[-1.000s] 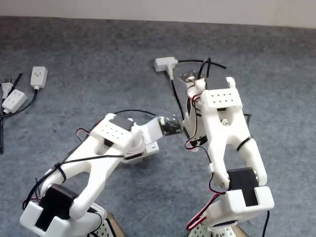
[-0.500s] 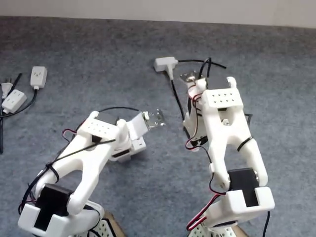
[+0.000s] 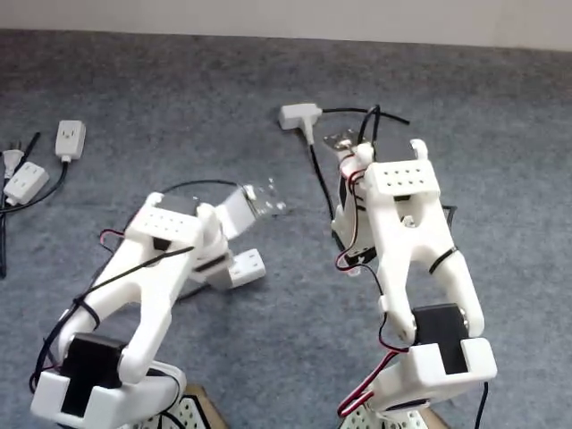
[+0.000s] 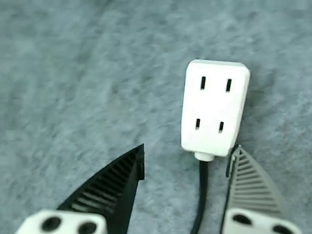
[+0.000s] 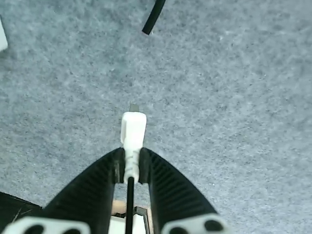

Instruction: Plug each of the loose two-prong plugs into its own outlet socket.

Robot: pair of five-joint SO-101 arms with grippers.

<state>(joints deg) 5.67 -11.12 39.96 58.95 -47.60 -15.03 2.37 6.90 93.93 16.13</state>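
In the left wrist view a white outlet socket (image 4: 214, 105) with two pairs of slots lies flat on the grey carpet, its black cord (image 4: 202, 195) running back between my fingers. My left gripper (image 4: 187, 148) hangs open just short of it, holding nothing. From above, a socket (image 3: 239, 268) lies beside the left arm, whose gripper (image 3: 259, 198) is blurred. My right gripper (image 5: 130, 153) is shut on a white two-prong plug (image 5: 132, 129), prongs pointing forward over bare carpet. In the high view the right gripper (image 3: 347, 152) sits just right of the middle.
A white T-shaped connector (image 3: 299, 116) with a black cable lies at the back centre. Two more white sockets (image 3: 70, 138) (image 3: 25, 181) with cords lie at the far left. A loose black cable end (image 5: 153, 17) lies ahead of the held plug.
The left arm has swung its gripper to the left, away from the right arm. The right arm has kept still with its plug.
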